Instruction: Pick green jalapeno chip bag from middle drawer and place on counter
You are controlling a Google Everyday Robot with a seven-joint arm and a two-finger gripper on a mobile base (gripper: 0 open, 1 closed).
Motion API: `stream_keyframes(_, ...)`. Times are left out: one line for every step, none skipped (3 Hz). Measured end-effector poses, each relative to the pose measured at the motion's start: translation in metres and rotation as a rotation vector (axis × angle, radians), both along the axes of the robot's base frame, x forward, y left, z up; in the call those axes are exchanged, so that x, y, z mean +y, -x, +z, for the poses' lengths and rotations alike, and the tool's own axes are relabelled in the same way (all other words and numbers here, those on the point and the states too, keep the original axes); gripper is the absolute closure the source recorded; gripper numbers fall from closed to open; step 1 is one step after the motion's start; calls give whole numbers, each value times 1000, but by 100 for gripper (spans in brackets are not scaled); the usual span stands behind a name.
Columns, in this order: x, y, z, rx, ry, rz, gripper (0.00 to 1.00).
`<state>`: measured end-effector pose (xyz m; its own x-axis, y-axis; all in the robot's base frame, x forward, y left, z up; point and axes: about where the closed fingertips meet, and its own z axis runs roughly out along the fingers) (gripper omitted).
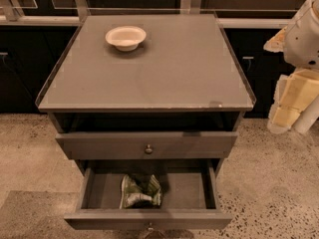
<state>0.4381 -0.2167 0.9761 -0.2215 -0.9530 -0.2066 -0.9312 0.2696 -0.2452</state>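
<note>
Green jalapeno chip bag crumpled in the open middle drawer, low and well left of my tool, tool beside the right edge of the table, I cannot tell its state, bowl on the table, further left.

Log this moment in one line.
middle drawer open; green jalapeno chip bag inside it; bowl on counter; gripper off counter's right edge, away from bag

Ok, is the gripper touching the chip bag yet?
Apart. Camera view: gripper hangs at the right edge beside the counter; green jalapeno chip bag lies in the open middle drawer.
</note>
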Motion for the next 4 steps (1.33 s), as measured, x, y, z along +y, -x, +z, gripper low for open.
stream_keyframes(0, 0, 0, 0, 0, 0, 0)
stream_keyframes(0, 5, -5, -33, -25, 0, 0)
stream_keyframes(14, 25, -32, -70, -112, 41, 0)
stream_keyframes(45, 39, -116, -34, -293, 102, 0)
